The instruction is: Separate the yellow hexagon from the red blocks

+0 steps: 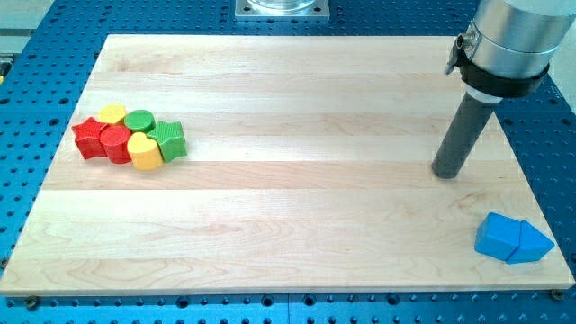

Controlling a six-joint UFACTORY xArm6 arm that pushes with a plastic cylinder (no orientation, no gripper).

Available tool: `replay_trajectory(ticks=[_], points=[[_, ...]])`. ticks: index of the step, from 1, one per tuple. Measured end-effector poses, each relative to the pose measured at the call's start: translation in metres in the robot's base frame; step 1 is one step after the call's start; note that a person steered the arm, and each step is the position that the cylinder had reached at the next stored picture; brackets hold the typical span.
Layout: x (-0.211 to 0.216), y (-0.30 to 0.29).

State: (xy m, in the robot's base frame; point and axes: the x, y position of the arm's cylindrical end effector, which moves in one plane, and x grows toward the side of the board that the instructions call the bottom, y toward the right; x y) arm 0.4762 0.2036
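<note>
The yellow hexagon (112,114) lies at the top of a tight cluster at the view's left. It touches the red star (88,137) below-left of it and the red round block (116,144) just below it. A green round block (139,121) sits to its right. A yellow heart (144,153) and a green star (169,139) close the cluster on the right side. My tip (445,173) rests on the board far to the view's right, well apart from the cluster and touching no block.
The wooden board (297,234) lies on a blue perforated table. Two blue blocks, a cube (498,237) and a triangle (531,244), sit together near the board's bottom right corner, below my tip.
</note>
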Motion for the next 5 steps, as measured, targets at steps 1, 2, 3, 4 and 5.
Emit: replay_trajectory(ticks=[1,2,3,4,5], points=[[-0.004,0.0],[-0.004,-0.002],[-0.004,-0.004],[0.008,-0.063],[-0.008,-0.159]])
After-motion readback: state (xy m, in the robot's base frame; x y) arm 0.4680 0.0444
